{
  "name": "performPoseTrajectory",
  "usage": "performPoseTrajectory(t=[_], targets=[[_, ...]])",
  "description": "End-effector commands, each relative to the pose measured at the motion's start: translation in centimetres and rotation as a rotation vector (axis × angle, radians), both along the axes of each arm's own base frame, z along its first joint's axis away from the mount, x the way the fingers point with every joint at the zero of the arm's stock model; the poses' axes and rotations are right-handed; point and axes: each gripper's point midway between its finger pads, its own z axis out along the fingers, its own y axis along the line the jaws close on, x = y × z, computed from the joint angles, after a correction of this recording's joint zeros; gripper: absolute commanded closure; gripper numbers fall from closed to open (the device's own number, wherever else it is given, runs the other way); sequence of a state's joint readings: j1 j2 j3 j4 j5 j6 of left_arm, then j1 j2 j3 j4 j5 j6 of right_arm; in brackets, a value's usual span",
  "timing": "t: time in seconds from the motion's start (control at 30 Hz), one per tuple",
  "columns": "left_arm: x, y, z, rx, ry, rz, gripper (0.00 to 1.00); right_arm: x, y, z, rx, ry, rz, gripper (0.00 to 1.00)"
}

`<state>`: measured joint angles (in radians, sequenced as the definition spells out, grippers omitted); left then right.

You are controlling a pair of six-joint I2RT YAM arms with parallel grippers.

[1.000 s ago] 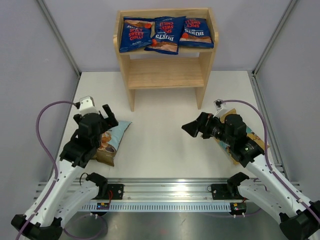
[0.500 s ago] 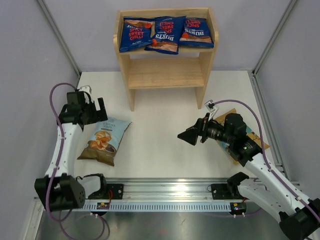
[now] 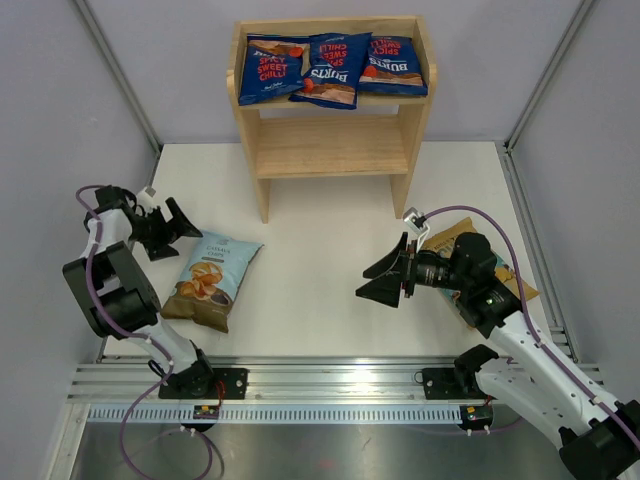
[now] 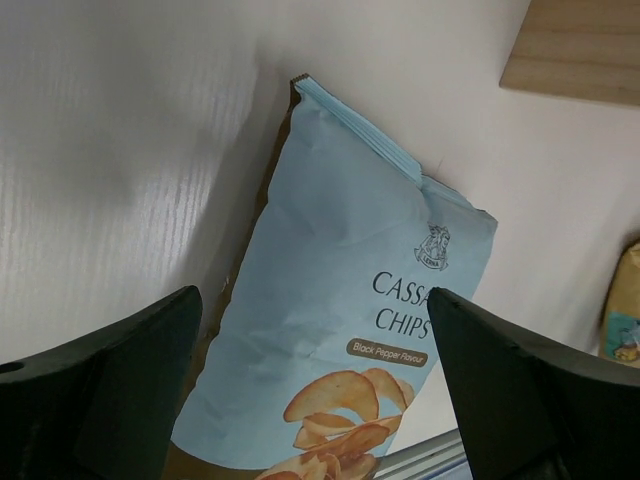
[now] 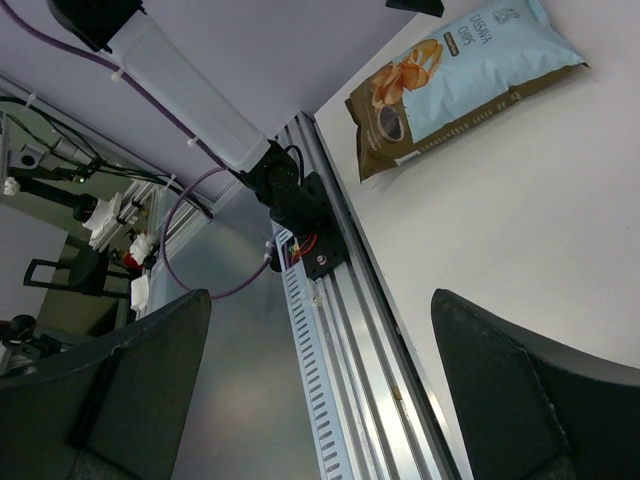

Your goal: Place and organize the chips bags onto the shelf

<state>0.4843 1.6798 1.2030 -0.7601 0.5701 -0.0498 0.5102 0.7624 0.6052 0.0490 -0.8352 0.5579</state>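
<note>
Ideally, the left gripper (image 3: pixel 172 230), wide open and empty beside the pale bag (image 3: pixel 212 280) lying flat on the table (image 3: pixel 320 240), should pinch its crimped top edge to lift it to the shelf (image 3: pixel 330 150), where three blue bags (image 3: pixel 330 65) lie; the right gripper (image 3: pixel 378 281) likewise gapes empty.

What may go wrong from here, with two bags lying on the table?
1. The pale blue bag lies flat on the table; the open left tool beside it may push it away instead of pinching it.
2. The tan bag is mostly hidden under the right arm, which may drag or crush it.
3. Three dark blue bags overlap on the top tier of the shelf; adding one there may knock a bag off.
</note>
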Motion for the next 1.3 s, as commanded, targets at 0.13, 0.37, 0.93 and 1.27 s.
performPoseTrajectory(t=[0.13,0.37,0.93,1.27], targets=[[-0.5,-2.3,-2.9,-0.164,0.035,-0.053,0.01,-1.9,0.4,2.5,0.077,-0.090,0.105,0.01],[-0.9,-3.6,-5.1,-0.261,0.071,-0.066,0.02,-2.8,0.4,3.0,0.096,-0.112,0.136,0.00],[3.4,-4.1,0.8,-0.345,-0.217,0.084,0.81,0.3,1.2,2.1,0.055,-0.061,0.036,0.01],[1.6,-3.7,7.8,-0.265,-0.473,0.379,0.87,6.2,3.9,-1.2,0.085,0.209,-0.166,0.01]])
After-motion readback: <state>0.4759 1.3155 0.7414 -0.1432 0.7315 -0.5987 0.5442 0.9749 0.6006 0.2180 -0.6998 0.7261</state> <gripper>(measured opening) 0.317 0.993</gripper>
